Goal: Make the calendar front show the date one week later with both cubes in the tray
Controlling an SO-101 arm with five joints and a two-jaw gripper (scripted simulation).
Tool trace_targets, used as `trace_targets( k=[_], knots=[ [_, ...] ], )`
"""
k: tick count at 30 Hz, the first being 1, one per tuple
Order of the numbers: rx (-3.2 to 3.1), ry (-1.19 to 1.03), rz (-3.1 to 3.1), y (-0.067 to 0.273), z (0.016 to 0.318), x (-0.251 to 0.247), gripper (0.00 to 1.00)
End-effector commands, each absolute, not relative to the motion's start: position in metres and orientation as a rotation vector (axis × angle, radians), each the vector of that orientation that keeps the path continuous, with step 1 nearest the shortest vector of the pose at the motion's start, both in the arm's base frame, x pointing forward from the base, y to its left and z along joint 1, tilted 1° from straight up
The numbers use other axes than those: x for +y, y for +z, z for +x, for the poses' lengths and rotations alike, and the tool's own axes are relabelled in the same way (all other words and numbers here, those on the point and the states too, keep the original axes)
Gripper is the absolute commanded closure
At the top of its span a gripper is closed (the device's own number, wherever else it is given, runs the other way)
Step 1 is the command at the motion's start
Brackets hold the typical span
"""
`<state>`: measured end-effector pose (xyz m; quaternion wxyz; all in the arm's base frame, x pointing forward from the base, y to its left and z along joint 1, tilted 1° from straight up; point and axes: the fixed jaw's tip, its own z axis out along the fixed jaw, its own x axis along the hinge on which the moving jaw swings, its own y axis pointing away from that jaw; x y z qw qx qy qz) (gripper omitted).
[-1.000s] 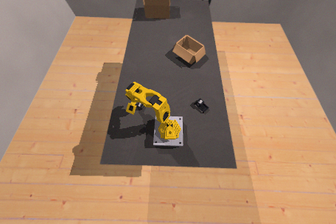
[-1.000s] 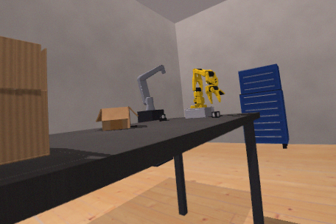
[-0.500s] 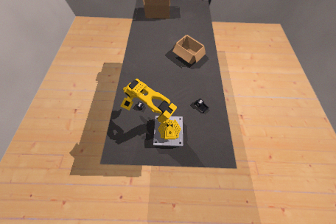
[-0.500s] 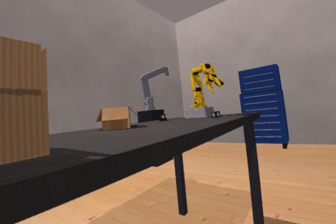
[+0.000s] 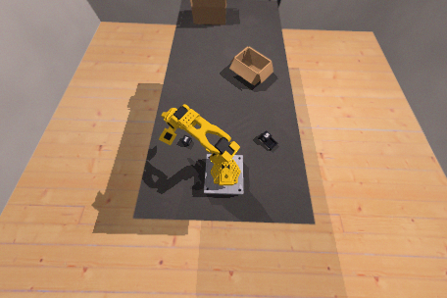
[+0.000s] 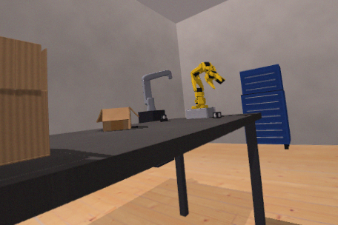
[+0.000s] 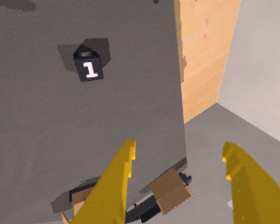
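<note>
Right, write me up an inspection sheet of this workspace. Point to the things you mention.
Surface: dark table point(image 5: 216, 85) point(image 6: 148, 135) point(image 7: 136, 105), crossed by shadows; no spill seen.
Job's things: one cube point(image 5: 186, 140) point(image 6: 216, 115) point(image 7: 89, 68) loose on the table, a white 1 visible; another cube point(image 5: 267, 135) point(image 6: 164, 117) at the tray point(image 5: 270, 145), digit unclear from above.
Clutter: small open carton point(image 5: 239, 69) point(image 6: 116, 114) point(image 7: 79, 196); tall carton point(image 5: 209, 9) point(image 6: 22, 105) point(image 7: 171, 192).
Gripper point(image 5: 166, 126) point(image 6: 219, 84) point(image 7: 179, 147): partly open, holding nothing, above the table.
Cables: nothing seen.
Surroundings: grey arm point(image 6: 147, 89), blue cabinet point(image 6: 264, 109), wooden floor point(image 5: 372, 159) point(image 6: 296, 183) point(image 7: 206, 50).
</note>
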<state>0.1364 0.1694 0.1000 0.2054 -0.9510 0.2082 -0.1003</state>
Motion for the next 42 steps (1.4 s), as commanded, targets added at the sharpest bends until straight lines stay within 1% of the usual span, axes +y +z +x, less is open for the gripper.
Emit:
trace_targets(
  k=[1,12,19,27,29,36,42],
  knots=[
    [0.592,-0.285,-2.626,0.105,0.137,0.17,0.65],
    [0.733,-0.312,-2.599,0.105,0.153,0.156,0.65],
    [0.986,-0.359,-2.531,0.104,0.18,0.128,0.65],
    [1.399,-0.433,-2.365,0.102,0.212,0.07,0.65],
    [1.399,-0.433,-2.365,0.102,0.212,0.07,0.65],
    [1.804,-0.503,-2.125,0.1,0.226,0.002,0.65],
    [2.126,-0.557,-1.862,0.098,0.22,-0.059,0.65]
  ],
)
